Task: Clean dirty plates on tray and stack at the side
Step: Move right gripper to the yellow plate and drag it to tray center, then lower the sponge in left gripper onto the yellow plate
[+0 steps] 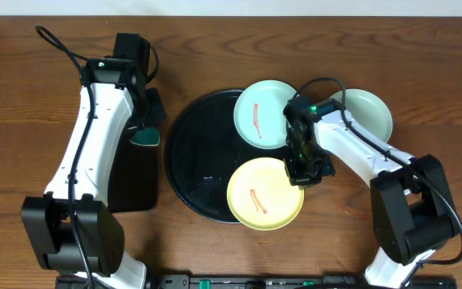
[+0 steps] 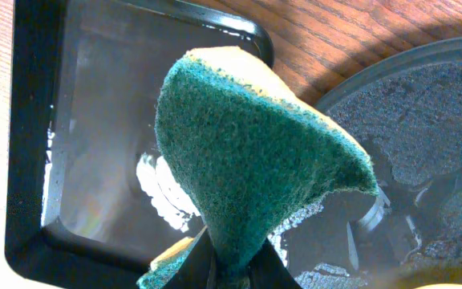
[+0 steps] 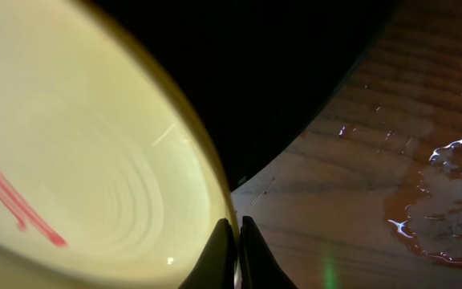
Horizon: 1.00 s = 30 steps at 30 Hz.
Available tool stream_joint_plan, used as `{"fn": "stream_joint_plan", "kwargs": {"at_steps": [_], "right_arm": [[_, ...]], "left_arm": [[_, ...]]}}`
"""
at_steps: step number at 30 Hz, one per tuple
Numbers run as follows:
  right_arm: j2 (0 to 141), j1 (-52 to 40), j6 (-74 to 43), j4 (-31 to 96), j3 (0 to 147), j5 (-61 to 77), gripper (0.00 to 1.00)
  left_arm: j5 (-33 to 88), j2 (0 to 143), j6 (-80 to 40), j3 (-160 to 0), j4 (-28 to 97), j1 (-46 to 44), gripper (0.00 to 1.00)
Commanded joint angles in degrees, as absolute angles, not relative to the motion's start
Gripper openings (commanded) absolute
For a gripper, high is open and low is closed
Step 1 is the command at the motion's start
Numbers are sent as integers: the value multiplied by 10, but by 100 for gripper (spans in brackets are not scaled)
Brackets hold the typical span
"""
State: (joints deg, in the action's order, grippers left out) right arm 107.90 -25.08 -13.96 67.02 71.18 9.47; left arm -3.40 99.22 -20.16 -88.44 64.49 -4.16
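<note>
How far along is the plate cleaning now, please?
Looks done: one pale mint round plastic plate lies on the wood tabletop, off the large round black tray, no streak visible. In hand: the right gripper pinches the rim of the pale yellow plate; the left gripper holds a green sponge. Left: the yellow plate and the other mint plate show red streaks; nothing is stacked.

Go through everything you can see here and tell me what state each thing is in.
Yellow plate: red-streaked, rim pinched by right gripper
Left mint plate: red-streaked, not gripped
Right mint plate: no streak visible, on the tabletop
Sponge: clamped in left gripper
Round tray: wet
Reddish puddle: on the tabletop
</note>
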Motion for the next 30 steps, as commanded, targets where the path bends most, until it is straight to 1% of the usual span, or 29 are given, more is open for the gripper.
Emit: {"fn": "stream_joint_plan", "kwargs": {"at_steps": [1,4,6,8,10,12,15,21,22,25,26,28,30], "right_arm": [[1066,-269,-147,670,727,122,1],[1065,-296,-154,649,747,145,1],[1065,-324,-203,608,760,144,1],[1065,-349,-288,530,761,141,1],[1065,-362,-340,479,761,100,1],[1066,-378,-368,437,761,53,1],[1077,-393,-385,407,761,41,1],[1113,-399,-390,405,761,64,1],[1120,-399,-389,404,761,73,5],[1144,-397,-385,394,761,80,25],[1146,-394,-381,390,761,81,28],[1152,-388,-355,367,761,93,32],[1156,-385,-346,353,761,93,31]], "left_arm": [[-45,993,-202,-889,647,-39,8],[-45,993,-202,-889,647,-39,8],[-45,993,-202,-889,647,-39,8],[-46,993,-202,-889,647,-39,8],[-45,993,-202,-889,647,-39,8],[-45,993,-203,-889,647,-39,8],[-44,993,-203,-889,647,-39,8],[-4,993,-203,-889,647,-39,8],[3,993,-202,-889,647,-39,7],[41,993,-203,-889,647,-41,7],[48,993,-203,-888,647,-41,7],[56,993,-203,-882,648,-45,7],[60,993,-203,-874,649,-52,7]]}}
